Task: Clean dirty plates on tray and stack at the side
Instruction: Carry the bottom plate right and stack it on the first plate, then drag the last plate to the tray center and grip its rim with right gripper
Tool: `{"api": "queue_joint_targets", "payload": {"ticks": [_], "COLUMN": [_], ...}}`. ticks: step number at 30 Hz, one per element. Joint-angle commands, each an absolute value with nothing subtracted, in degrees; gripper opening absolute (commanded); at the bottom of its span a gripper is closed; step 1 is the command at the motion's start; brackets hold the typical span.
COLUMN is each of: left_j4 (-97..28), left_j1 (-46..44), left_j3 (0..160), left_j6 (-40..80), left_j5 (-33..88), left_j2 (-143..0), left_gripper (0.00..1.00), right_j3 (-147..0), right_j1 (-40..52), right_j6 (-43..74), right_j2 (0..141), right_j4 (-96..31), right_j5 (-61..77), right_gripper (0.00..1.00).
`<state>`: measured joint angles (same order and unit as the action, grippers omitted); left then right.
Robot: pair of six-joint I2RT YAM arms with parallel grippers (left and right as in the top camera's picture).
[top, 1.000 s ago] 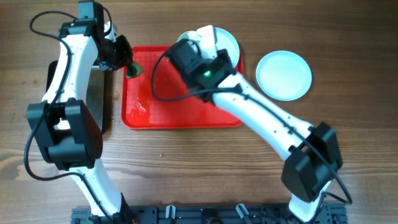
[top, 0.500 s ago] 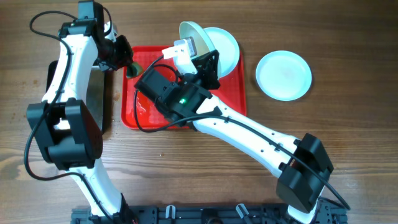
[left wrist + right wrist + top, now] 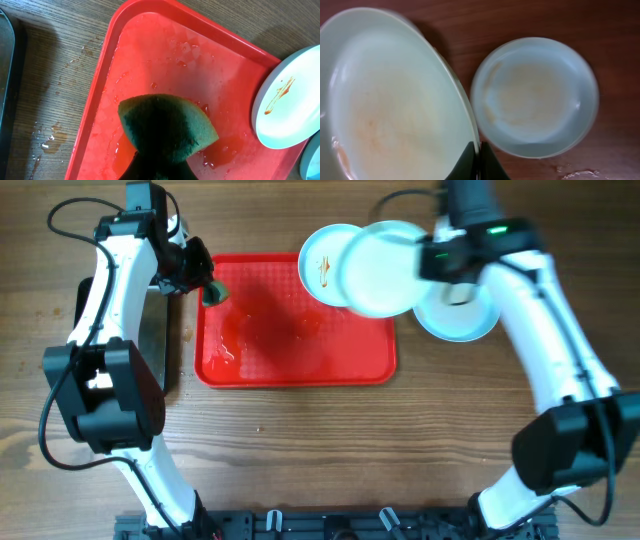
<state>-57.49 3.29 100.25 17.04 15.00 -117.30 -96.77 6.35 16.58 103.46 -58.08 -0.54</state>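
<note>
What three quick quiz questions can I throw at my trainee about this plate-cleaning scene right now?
1. True or false: the left jaws are shut on the green sponge.
2. The streaked plate rests: A) on a corner of the tray, B) on the table, C) in the black pan.
3. Which arm's jaws grip the held plate?
Key: 1 true; 2 A; 3 right.

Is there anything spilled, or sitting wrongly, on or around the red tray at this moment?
Yes. Water drops lie on the wooden table just outside the tray's left rim. The streaked plate sits across the tray's far rim, partly hanging off.
</note>
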Motion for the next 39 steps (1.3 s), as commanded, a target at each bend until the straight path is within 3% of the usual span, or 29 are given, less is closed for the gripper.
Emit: {"api": "queue_joint_targets", "payload": {"ticks": [1, 6, 13, 14, 16, 19, 22, 29, 31, 33, 34, 39], "left_j4": [-57.52, -57.47, -57.49, -57.49, -57.49, -57.49, -57.49, -57.49, -57.47, -57.49, -57.49, -57.52], "left_j1": [3.01, 3.01, 3.01, 3.01, 3.01, 3.01, 3.01, 3.01, 3.01, 3.01, 3.01, 3.01], "left_j3": [101.16, 101.16, 101.14, 101.14, 101.16, 101.14, 101.16, 101.16, 101.16, 101.14, 101.16, 101.14], "left_j6": [16.95, 16.95, 16.95, 16.95, 16.95, 16.95, 16.95, 16.95, 16.95, 16.93, 16.93, 16.95], "left_j5": [14.87, 14.87, 14.87, 14.87, 14.9, 14.9, 14.9, 14.9, 14.87, 14.87, 14.87, 14.9], "left_j2": [-116.27, -116.27, -116.27, -116.27, -116.27, -116.27, -116.27, -116.27, -116.27, -116.27, -116.27, -116.27], "left_gripper": [0.04, 0.04, 0.04, 0.04, 0.04, 0.04, 0.04, 0.04, 0.04, 0.04, 0.04, 0.04], "right_j3": [-94.32, -84.05, -69.3, -68.18, -67.35, -67.64, -72.62, -90.0, -91.7, -92.09, -92.09, -92.09], "right_j1": [-3.97, -13.52, -13.85, -13.76, -13.72, -13.72, -11.55, 8.84, 11.73, 13.28, 13.69, 14.39], "right_j6": [16.56, 16.73, 24.43, 24.43, 24.34, 20.53, 19.55, 27.38, 31.94, 36.49, 37.82, 43.51], "right_j2": [102.0, 102.0, 102.02, 102.02, 102.02, 102.0, 102.0, 105.8, 111.22, 115.35, 116.73, 123.57], "right_j4": [-58.39, -50.65, -34.81, -33.34, -32.58, -30.35, -29.54, -34.74, -35.05, -35.66, -35.83, -36.53], "right_j5": [6.42, 6.92, 5.58, 5.56, 5.96, 13.06, 23.31, 14.52, 15.68, 15.4, 15.42, 16.14], "right_gripper": [0.04, 0.04, 0.05, 0.13, 0.51, 0.63, 0.64, 0.68, 0.61, 0.44, 0.41, 0.37]}}
